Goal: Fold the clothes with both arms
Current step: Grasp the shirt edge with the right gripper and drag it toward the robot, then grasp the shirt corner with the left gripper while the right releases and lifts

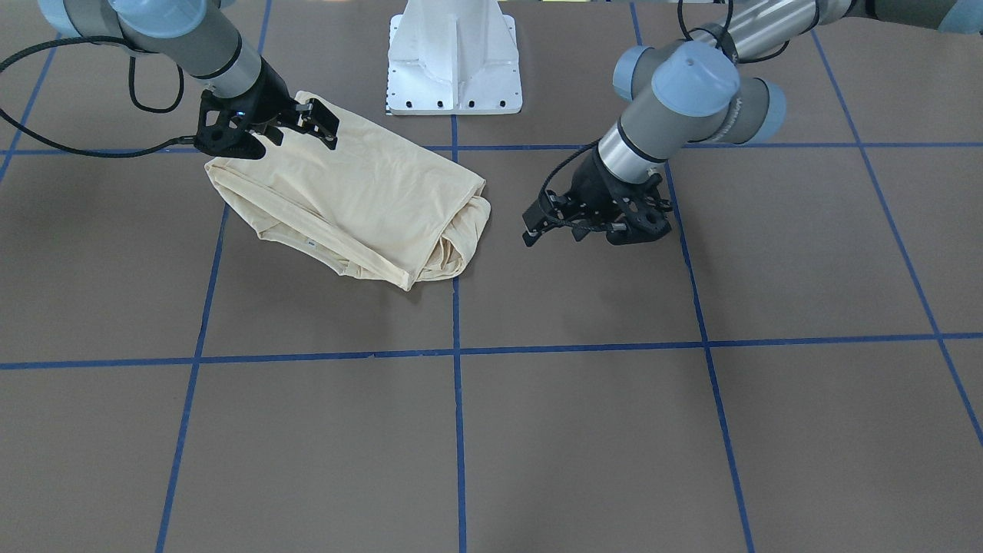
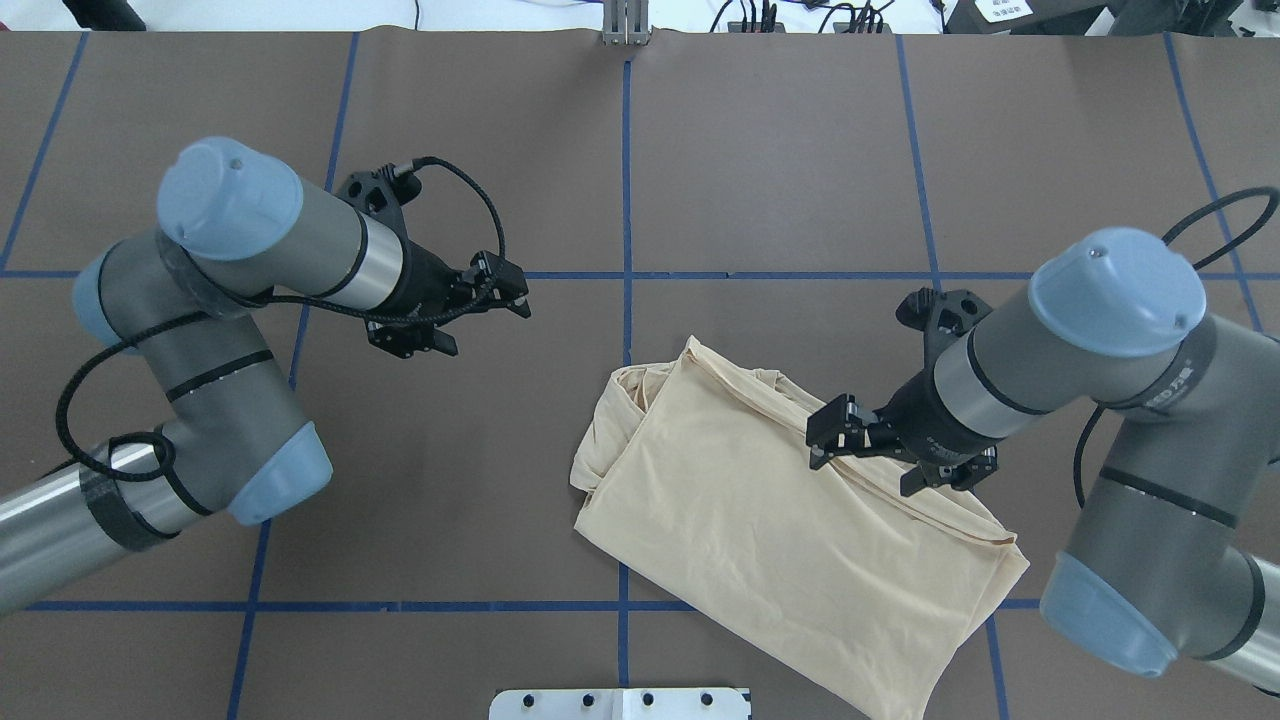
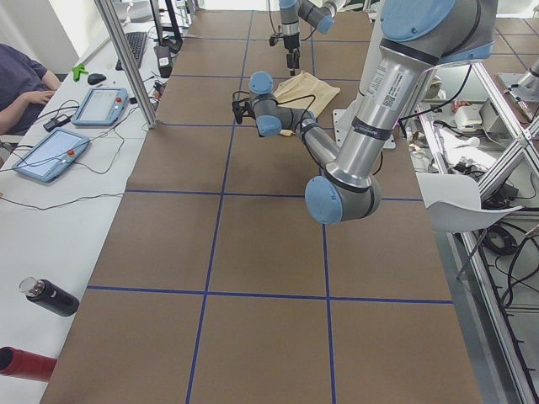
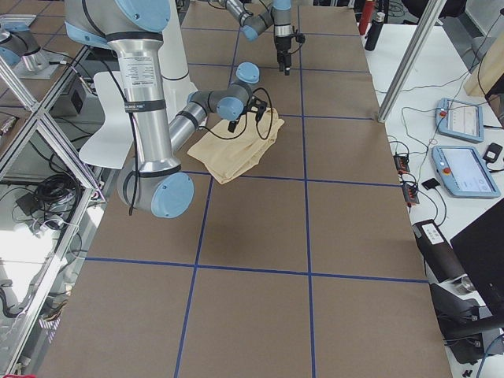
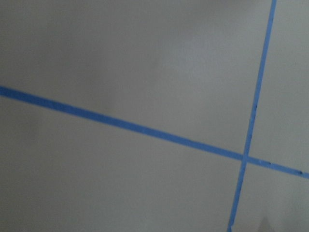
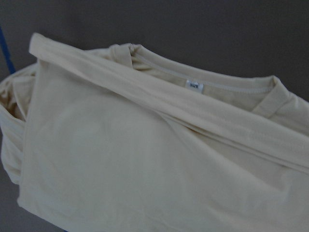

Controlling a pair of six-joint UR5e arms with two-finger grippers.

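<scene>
The shirt [image 2: 760, 520] is lying on the brown surface [image 2: 450, 480] on the robot's right side. It is already folded into a rough oblong, with one end reaching close to the robot's base. The right end effector [image 2: 828, 436] is hovering just above the shirt's far edge. Its fingers appear to be standing wide apart and gripping nothing, and the cloth below is lying flat, not lifted. The left end effector [image 2: 508, 288] is hanging well apart from the shirt over bare surface. It is also looking parted and empty.

Judging from this, another fold is coming up. To do it well, the left arm should be coming across so that each arm is taking one corner of the same edge. Each should be pinching every layer there, not only the top one. The bunched end [image 2: 605, 420] toward the middle of the surface is looking loose, so tucking or smoothing it first would help. Lifting low and carrying the edge straight over should be keeping the sides lined up.

A small white neck label [image 6: 194, 85] is showing in the right wrist view, but its printing is too blurred to read. No front print is showing.
</scene>
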